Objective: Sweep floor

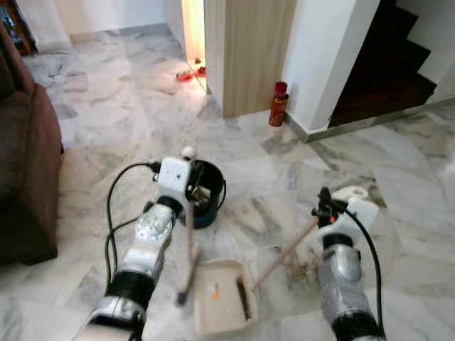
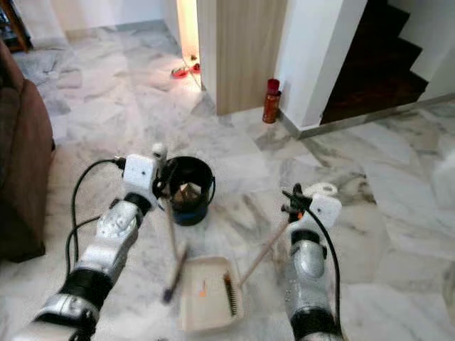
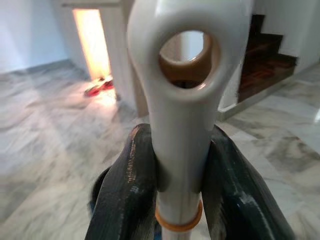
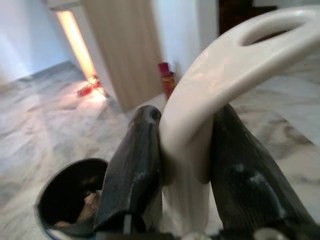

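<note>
A: What is the left gripper (image 3: 180,185) doing?

B: It is clamped on the cream handle of the broom (image 1: 189,234). In the left wrist view the two black fingers (image 3: 125,190) press the shaft from either side, just under the hanging hole and above an orange ring. From the head views the broom stands nearly upright, its dark bristle end down on the marble floor (image 1: 106,121) just beside the left edge of the dustpan (image 1: 217,302).

A: And the right gripper (image 4: 185,175)?

B: Closed around the curved white grip of the dustpan's long handle (image 1: 288,252). That handle slants down from the gripper to the cream pan, which lies flat on the floor between the two arms.

A: Anything in the pan?

B: A small orange scrap (image 1: 214,290) and a dark comb-like strip near its right wall; the strip is too blurred to say more, possibly a row of teeth.

A: Where is the bin?

B: A black bucket (image 1: 206,195) sits on the floor just behind the left gripper, with some light-coloured scraps inside. Farther back a red spray can (image 1: 278,104) stands by the foot of a white wall, next to a wood-panelled corner. A brown sofa (image 1: 28,156) runs along the left, dark stairs (image 1: 384,71) rise at the right, and red slippers (image 1: 190,74) lie by the lit doorway
</note>
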Controlling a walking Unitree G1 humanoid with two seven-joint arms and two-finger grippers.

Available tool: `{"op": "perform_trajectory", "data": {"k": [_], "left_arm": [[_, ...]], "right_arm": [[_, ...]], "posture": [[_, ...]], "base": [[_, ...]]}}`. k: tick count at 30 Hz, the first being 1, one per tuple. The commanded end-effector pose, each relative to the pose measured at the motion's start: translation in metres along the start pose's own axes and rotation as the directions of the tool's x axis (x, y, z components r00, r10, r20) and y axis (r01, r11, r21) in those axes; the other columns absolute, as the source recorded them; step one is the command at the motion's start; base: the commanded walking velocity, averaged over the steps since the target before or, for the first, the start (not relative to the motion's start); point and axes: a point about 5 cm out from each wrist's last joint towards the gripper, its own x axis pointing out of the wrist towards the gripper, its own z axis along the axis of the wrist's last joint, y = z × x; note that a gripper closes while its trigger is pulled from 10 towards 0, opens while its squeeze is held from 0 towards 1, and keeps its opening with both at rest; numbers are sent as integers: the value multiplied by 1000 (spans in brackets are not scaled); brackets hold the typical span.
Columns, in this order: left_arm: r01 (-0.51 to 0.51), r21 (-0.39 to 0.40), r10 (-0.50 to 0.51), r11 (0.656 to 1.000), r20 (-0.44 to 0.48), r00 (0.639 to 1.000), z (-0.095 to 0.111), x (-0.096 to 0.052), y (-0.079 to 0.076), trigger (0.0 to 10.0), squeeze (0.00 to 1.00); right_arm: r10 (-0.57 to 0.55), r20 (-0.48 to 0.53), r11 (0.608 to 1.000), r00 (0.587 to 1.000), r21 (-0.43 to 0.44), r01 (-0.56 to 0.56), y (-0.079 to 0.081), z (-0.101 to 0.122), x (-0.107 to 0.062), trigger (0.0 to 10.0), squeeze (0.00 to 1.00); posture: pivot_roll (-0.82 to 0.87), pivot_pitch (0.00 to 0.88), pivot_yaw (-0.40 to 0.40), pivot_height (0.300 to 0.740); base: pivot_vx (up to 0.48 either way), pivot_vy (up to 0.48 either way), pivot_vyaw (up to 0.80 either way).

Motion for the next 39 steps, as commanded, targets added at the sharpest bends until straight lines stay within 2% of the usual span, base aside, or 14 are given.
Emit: {"op": "perform_trajectory", "data": {"k": [1,10,13,16,18,23,34,39], "left_arm": [[-7,32,6,999,48,999,12,4,4,10000,0],[-11,39,9,999,56,998,13,4,4,10000,0],[-13,42,11,999,56,998,13,4,4,10000,0],[-14,44,12,999,55,998,13,4,4,10000,0],[-16,46,13,999,55,998,13,4,4,10000,0],[-22,49,19,999,55,998,13,4,5,10000,0],[-28,53,24,998,74,997,15,4,6,10000,0],[-22,64,16,998,93,996,17,3,4,10000,0]], "right_arm": [[-1,41,1000,999,23,0,1,10,5,10000,0],[0,90,999,996,48,-4,3,25,11,10000,0],[4,182,996,983,86,-20,8,52,19,10000,0],[10,217,995,976,95,-31,11,63,22,10000,0],[28,282,993,959,105,-60,17,83,25,10000,0],[36,368,987,929,131,-90,25,114,28,10000,0],[33,464,983,885,147,-113,37,151,25,10000,0],[43,517,979,855,148,-139,49,168,19,10000,0]], "posture": [[118,40,-22,740],[120,39,-25,740],[119,39,-25,740],[121,38,-25,740],[120,38,-25,740],[121,35,-26,740],[123,36,-25,740],[123,37,-25,740]], "base": [[0,255,0],[0,56,0],[0,0,0],[0,0,0],[0,0,0],[0,0,0],[0,0,0],[0,0,0]]}}
